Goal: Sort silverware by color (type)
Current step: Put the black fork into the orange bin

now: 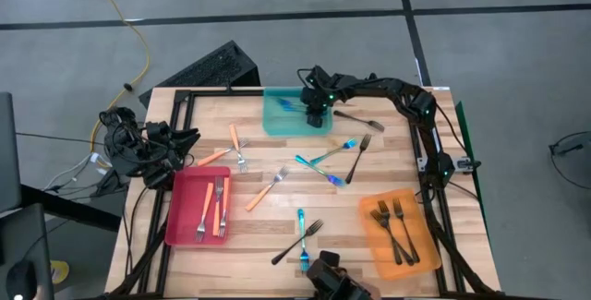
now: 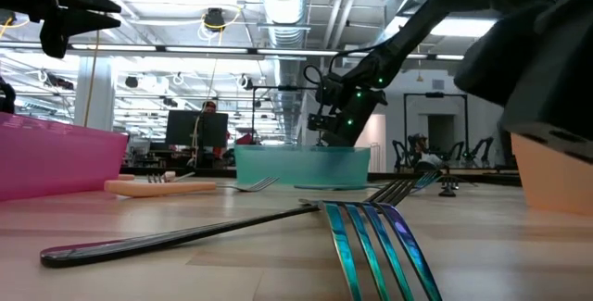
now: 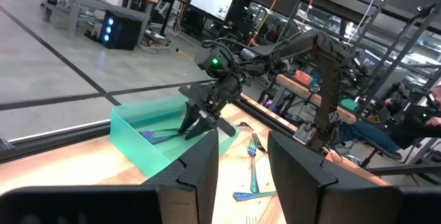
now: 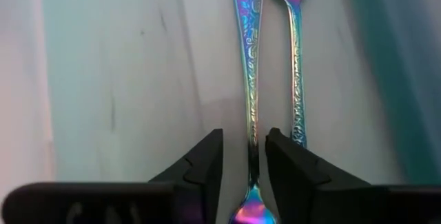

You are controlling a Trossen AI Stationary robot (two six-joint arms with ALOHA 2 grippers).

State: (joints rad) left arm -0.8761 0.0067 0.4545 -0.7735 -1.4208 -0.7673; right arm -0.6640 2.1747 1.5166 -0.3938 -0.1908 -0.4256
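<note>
My right gripper (image 4: 244,162) is open and points down into the teal tray (image 1: 277,120) at the table's far side. Its fingers stand on either side of a blue fork's handle (image 4: 249,79) that lies flat on the tray's floor. A second blue fork (image 4: 295,65) lies right beside it. Orange-handled forks (image 1: 217,208) lie in the red tray (image 1: 185,222), and dark forks (image 1: 392,226) lie in the orange tray (image 1: 374,245). My left gripper (image 3: 242,176) waits open at the table's left edge, with nothing between its fingers.
Loose forks lie across the middle of the table: blue ones (image 1: 323,166), a dark one (image 1: 358,157) and orange-handled ones (image 1: 268,189). A blue fork (image 1: 301,235) and a dark fork (image 1: 295,243) lie crossed near the front edge. Another dark fork (image 1: 355,118) lies right of the teal tray.
</note>
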